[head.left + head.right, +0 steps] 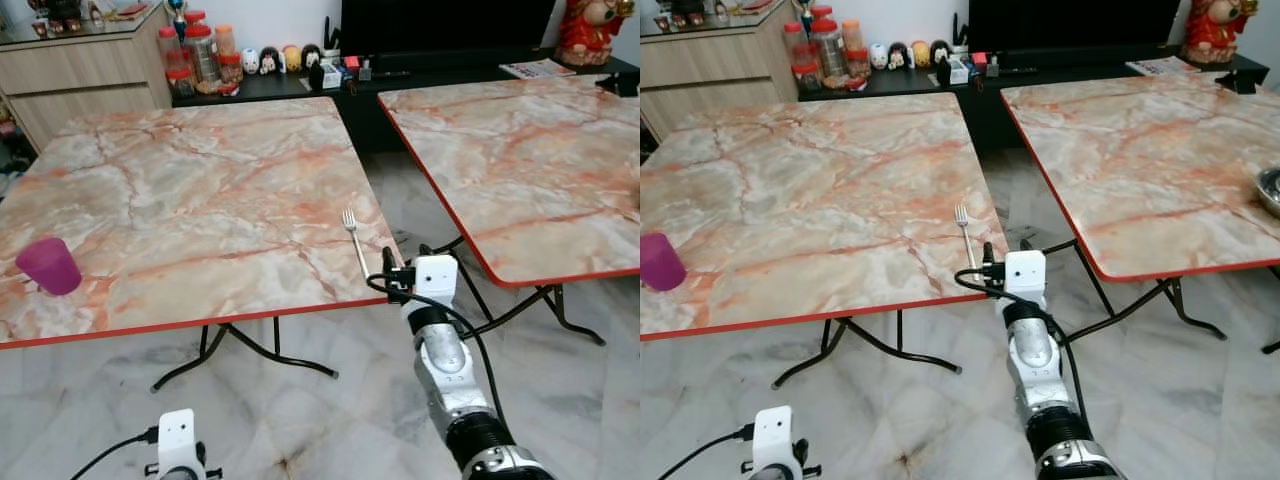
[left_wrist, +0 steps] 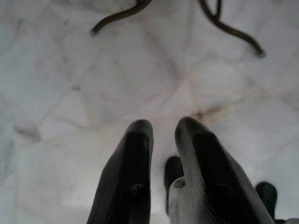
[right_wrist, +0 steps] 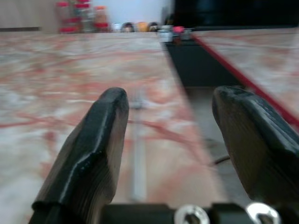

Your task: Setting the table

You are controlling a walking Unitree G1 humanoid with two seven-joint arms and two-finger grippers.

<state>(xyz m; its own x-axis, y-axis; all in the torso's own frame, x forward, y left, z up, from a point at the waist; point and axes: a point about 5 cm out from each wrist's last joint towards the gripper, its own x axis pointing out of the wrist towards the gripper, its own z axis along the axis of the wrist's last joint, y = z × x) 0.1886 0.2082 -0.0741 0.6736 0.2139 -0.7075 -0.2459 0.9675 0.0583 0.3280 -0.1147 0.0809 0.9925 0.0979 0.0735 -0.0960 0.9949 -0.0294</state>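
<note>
A silver fork (image 1: 354,240) lies on the left marble table (image 1: 200,190) near its front right corner, tines pointing away from me. My right gripper (image 1: 395,268) is at the table's front edge just behind the fork's handle. It is open, and in the right wrist view the blurred fork handle (image 3: 138,154) runs out between the fingers (image 3: 100,135) without touching them. A purple cup (image 1: 48,265) stands near the front left of the same table. My left gripper (image 2: 163,130) hangs low over the floor, shut and holding nothing.
A second marble table (image 1: 520,160) stands to the right across a narrow gap, with a metal bowl (image 1: 1270,190) at its right edge. Red-lidded jars (image 1: 200,55) and figurines line a dark low cabinet behind. Black folding table legs (image 1: 250,350) cross the marble floor.
</note>
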